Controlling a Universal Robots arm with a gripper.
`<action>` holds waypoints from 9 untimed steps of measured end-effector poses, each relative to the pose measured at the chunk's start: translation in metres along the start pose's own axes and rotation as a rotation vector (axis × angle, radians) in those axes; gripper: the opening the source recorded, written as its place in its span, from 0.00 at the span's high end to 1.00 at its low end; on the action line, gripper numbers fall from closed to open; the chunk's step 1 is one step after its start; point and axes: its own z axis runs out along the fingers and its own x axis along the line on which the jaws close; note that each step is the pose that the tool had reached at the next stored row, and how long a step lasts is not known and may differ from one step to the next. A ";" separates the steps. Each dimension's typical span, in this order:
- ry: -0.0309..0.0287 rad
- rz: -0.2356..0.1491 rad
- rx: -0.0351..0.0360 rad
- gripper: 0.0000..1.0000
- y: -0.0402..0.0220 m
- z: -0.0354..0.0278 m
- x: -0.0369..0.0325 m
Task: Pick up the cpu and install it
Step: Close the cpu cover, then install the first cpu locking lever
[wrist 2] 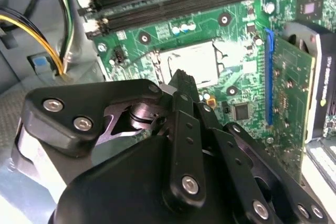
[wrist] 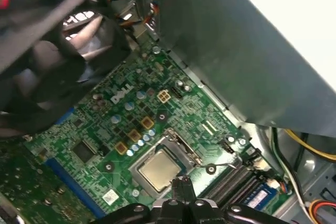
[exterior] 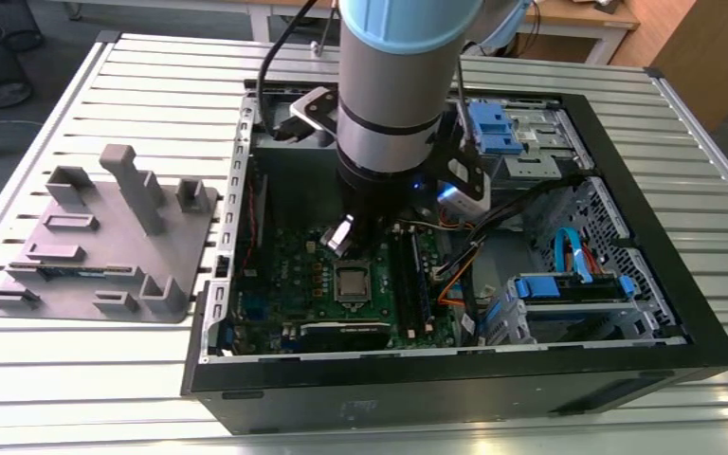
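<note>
Your hand (wrist: 181, 184) hangs just above the cpu (wrist: 159, 170); its fingertips meet with nothing between them, so it's closed and holding nothing. The cpu already lies flat in its socket on the green motherboard (exterior: 326, 275), inside the open black computer case (exterior: 465, 379). 1 grey plastic tray (exterior: 99, 246) sits on the slatted surface (exterior: 61, 379), at the exterior view's left.

Open computer case (exterior: 465, 379) on the counter (exterior: 111, 379)
The cpu (exterior: 352, 282) sits in the motherboard (exterior: 291, 275) inside the case; the tray (exterior: 99, 246) lies beside the case, on the exterior view's left.
</note>
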 end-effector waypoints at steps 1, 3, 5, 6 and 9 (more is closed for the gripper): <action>-0.0002 0.000 0.0002 0.89 0.0001 0.0000 0.0001; -0.0003 0.000 0.0002 0.89 0.0001 0.0000 0.0001; -0.0003 0.000 0.0004 0.89 0.0001 0.0000 0.0001; -0.0004 0.000 0.0003 0.89 0.0001 0.0000 0.0001; -0.0003 0.000 0.0004 0.89 0.0001 0.0000 0.0001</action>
